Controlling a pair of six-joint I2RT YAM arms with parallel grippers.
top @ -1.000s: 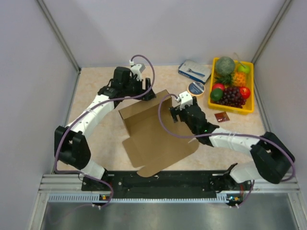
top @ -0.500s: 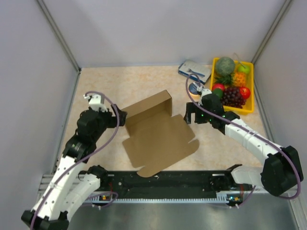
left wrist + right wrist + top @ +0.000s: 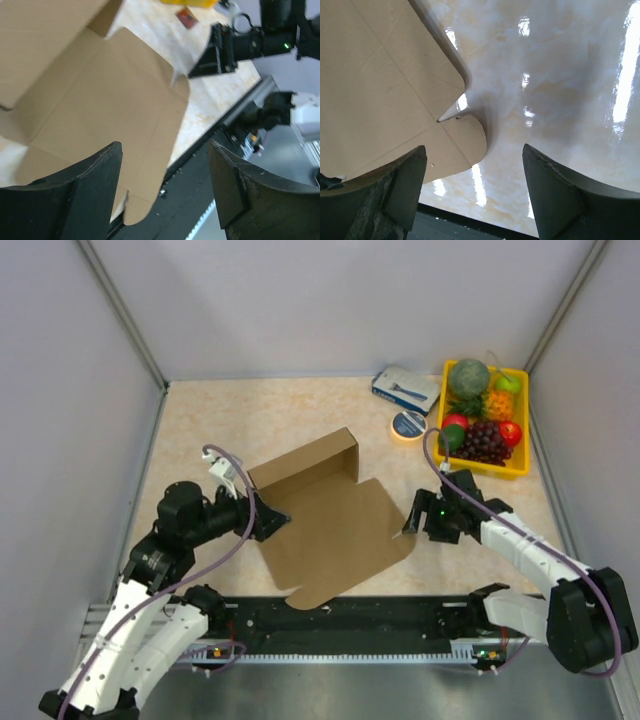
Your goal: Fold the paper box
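The paper box (image 3: pixel 335 525) lies as a brown cardboard blank in the middle of the table, with its back wall (image 3: pixel 305 462) standing up and the other panels flat. My left gripper (image 3: pixel 275 522) is at the blank's left edge, open, pointing across it. In the left wrist view the paper box (image 3: pixel 100 95) fills the upper left, and the left gripper (image 3: pixel 164 147) holds nothing. My right gripper (image 3: pixel 412 525) sits low at the blank's right edge, open. The right wrist view shows a rounded flap corner (image 3: pixel 395 100) just ahead of the right gripper (image 3: pixel 474 150), with nothing between the jaws.
A yellow tray (image 3: pixel 520 465) of fruit stands at the back right. Beside it lie a blue-and-white carton (image 3: pixel 405 388) and a small round roll (image 3: pixel 408 424). A small red card (image 3: pixel 187 17) lies near the tray. A black and metal rail (image 3: pixel 340 615) runs along the near edge.
Both grippers left the box's raised back wall. The left arm swung out left, then came in to the blank's left edge. The right gripper went toward the tray, then down to the right edge.
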